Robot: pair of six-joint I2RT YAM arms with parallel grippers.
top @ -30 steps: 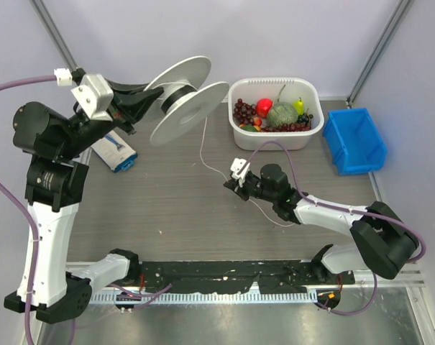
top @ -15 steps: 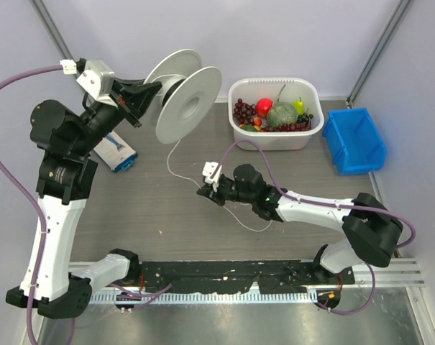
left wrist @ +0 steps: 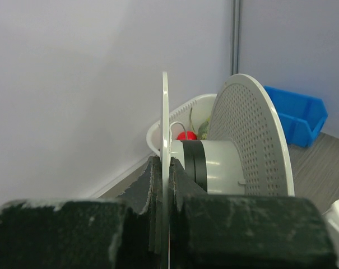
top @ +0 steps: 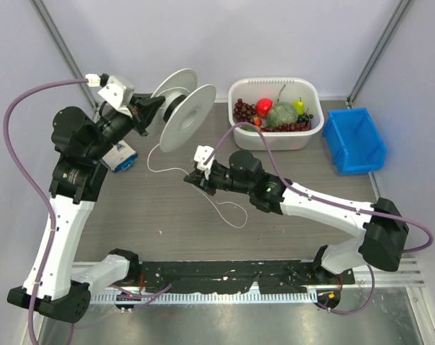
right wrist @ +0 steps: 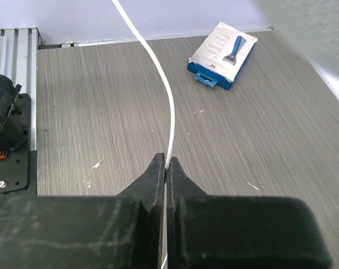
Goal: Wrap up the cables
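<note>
Cord [right wrist: 172,123] pinched in right fingers [right wrist: 151,182]; left fingers [left wrist: 149,180] clamp spool [left wrist: 253,145]; wound turns unclear.

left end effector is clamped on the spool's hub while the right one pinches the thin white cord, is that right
Not the hub. The left end effector is clamped on the edge of one of the spool's flat side discs, as the left wrist view shows. The right end effector does pinch the thin white cord.
</note>
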